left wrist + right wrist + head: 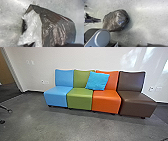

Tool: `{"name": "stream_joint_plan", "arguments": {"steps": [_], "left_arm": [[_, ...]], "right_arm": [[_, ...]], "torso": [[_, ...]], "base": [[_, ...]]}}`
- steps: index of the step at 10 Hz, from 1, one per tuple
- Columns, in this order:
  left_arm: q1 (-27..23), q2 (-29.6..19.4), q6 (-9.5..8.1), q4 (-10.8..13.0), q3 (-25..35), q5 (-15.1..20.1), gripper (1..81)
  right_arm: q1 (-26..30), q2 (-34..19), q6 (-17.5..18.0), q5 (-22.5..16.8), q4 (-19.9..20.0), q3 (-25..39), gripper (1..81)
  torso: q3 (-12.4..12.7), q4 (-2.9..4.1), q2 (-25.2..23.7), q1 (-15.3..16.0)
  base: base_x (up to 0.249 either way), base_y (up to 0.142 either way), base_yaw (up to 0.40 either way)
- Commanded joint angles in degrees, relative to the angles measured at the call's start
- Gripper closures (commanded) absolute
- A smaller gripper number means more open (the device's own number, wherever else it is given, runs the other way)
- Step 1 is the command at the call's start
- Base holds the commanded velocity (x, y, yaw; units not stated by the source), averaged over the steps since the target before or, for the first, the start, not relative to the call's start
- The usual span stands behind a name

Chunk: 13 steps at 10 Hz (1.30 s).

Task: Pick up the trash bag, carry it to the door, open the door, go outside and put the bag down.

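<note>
Cannot tell opening or hold of left gripper (100, 20), near bag (115, 20), nor of right gripper. At twelve o'clock, see cushion (97, 81) on chairs (106, 100).

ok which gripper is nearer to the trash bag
Left. The left gripper is close to one side of the trash bag; the right one is farther off, above it.
</note>
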Motion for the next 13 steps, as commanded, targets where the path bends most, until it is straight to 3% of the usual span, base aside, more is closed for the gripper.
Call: {"name": "stream_joint_plan", "arguments": {"steps": [1, 2, 3, 5, 7, 8, 10, 12, 13], "left_arm": [[-6.7, 1.0, -0.05, -0.8, 0.0, 4.5, 1.0], [-6.6, 1.9, -0.05, -0.6, -0.6, 4.5, 1.0], [-6.6, 2.4, -0.05, -0.6, -0.7, 4.5, 1.0], [-6.6, 2.5, -0.05, -0.6, -0.7, 4.5, 1.0], [-6.6, 2.6, -0.05, -0.5, -0.7, 4.4, 1.0], [-6.4, 3.0, -0.05, -0.6, -0.8, 4.3, 1.0], [-5.7, 4.3, 0.31, -0.6, -3.3, 3.2, 1.0], [-4.3, 7.5, 1.18, -0.4, -8.8, -3.3, 1.0], [-4.2, 9.1, 1.54, -0.4, -11.4, -4.6, 1.0]], "right_arm": [[4.9, -2.6, 0.1, -2.2, 1.6, 0.7, 1.0], [4.7, -1.8, 0.0, -2.2, 1.6, 0.7, 1.0], [4.8, -1.3, 0.0, -2.2, 1.4, 0.7, 1.0], [4.9, -1.2, 0.0, -2.2, 1.6, 0.8, 1.0], [4.8, -1.2, 0.0, -2.2, 1.6, 0.7, 1.0], [4.9, -1.2, 0.0, -2.2, 1.6, 0.7, 1.0], [4.6, -1.2, 0.0, -2.2, 1.6, 0.7, 1.0], [4.3, -1.2, 0.0, -2.2, 1.6, 0.6, 1.0], [3.8, -1.2, 0.0, -2.1, 1.6, 0.5, 1.0]], "torso": [[0.0, 0.00, -5.4, 3.5], [-3.0, 0.00, -7.5, 4.8], [-5.5, 0.00, -3.8, 2.3], [-7.2, -0.07, -5.6, 3.3], [-11.0, -0.07, -6.2, 3.8], [-7.4, -0.07, -6.2, 3.9], [-9.6, -0.07, -6.2, 3.9], [-10.1, -0.07, -6.2, 3.9], [-10.1, -0.07, -6.2, 3.9]], "base": [[0.000, 0.000, 0.000], [0.000, 0.000, 0.000], [0.000, 0.000, 0.000], [0.000, 0.000, 0.000], [0.000, 0.000, 0.000], [0.000, 0.000, 0.000], [0.000, 0.000, 0.000], [0.000, 0.000, 0.000], [0.000, 0.000, 0.000]]}}
